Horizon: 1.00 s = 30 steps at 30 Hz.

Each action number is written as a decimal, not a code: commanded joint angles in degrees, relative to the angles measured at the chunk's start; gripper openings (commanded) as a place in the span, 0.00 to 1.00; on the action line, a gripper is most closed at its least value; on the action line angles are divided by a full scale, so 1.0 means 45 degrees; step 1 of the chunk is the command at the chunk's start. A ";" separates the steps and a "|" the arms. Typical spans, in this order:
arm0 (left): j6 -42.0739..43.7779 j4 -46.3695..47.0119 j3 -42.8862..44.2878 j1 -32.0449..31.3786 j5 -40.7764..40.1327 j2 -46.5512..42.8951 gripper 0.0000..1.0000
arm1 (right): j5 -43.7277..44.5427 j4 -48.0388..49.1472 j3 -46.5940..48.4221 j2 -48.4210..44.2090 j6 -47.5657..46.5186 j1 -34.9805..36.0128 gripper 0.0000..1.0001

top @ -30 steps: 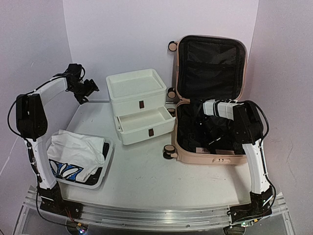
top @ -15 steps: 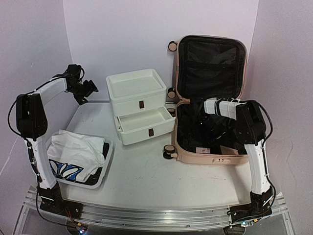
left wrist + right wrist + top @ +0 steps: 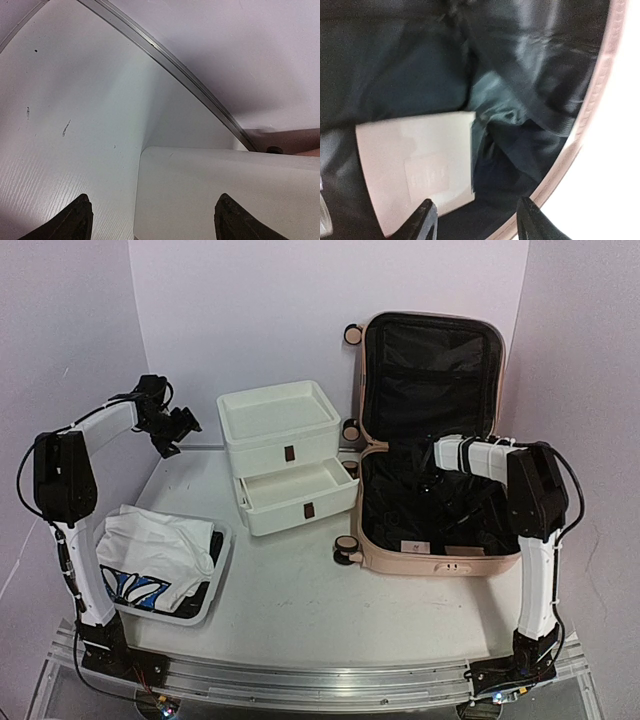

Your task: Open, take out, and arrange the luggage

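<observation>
The pale pink luggage (image 3: 432,562) lies open at the right, its lid (image 3: 430,365) standing against the back wall. Dark cloth (image 3: 515,165) and a white tag (image 3: 415,170) fill the lower half; the tag (image 3: 412,545) lies near the front rim. My right gripper (image 3: 430,483) reaches into this half from the right. In the right wrist view its gripper (image 3: 479,220) has the fingers apart over dark cloth, close to the pink rim (image 3: 592,120); whether they pinch the cloth is unclear. My left gripper (image 3: 180,426) hangs open and empty at the back left.
A white drawer unit (image 3: 285,455) stands left of the luggage, its lower drawer pulled out; its top corner (image 3: 225,190) shows under the left fingers. A white basket (image 3: 222,555) holding white and blue cloth (image 3: 150,550) sits front left. Walls close in behind and beside.
The right arm has swung its elbow up and to the right, and its gripper has drawn back a little inside the luggage. The left arm has hardly moved.
</observation>
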 commanded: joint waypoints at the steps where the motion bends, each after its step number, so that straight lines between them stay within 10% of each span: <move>1: -0.0008 0.0182 0.0029 0.0076 0.0274 -0.0169 0.84 | -0.2789 0.0393 0.0186 -0.0253 -0.1978 -0.0007 0.63; 13: -0.0007 0.0210 -0.0003 0.0144 0.0053 -0.0238 0.84 | -0.2352 0.0280 0.2043 0.2802 -0.1113 0.0286 0.80; 30: -0.0070 0.0324 0.0200 0.0189 0.0187 0.0052 0.84 | 0.0052 -0.0514 0.1416 0.2576 -0.0116 -0.0024 0.66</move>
